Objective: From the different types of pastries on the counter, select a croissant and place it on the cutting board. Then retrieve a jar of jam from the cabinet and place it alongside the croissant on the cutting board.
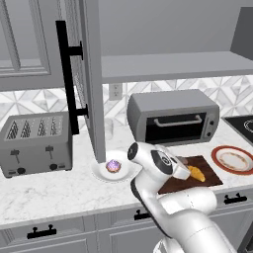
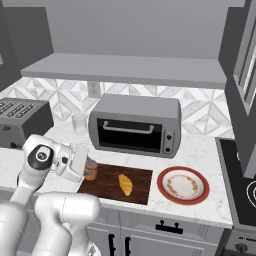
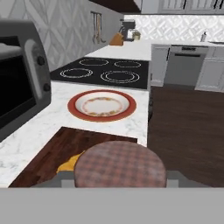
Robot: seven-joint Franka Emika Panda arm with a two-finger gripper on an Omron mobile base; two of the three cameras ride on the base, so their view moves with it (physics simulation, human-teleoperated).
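On the cutting board (image 2: 107, 186) the croissant (image 2: 125, 184) is already laid; the jam jar (image 2: 90, 169), grasped by the pincer (image 2: 83, 167) at the board's nine o'clock end, remains to be released.

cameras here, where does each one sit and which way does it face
Left base view: behind the arm to its left, looking forward and down at the counter; the white arm rises lower right.
Right base view: behind to its right, over the cutting board; the arm rises lower left, gripper at the jar of jam.
Hand view: on the hand, facing along the counter toward the stove; the jar lid fills the bottom.
Shared: both base views show the croissant and toaster oven.
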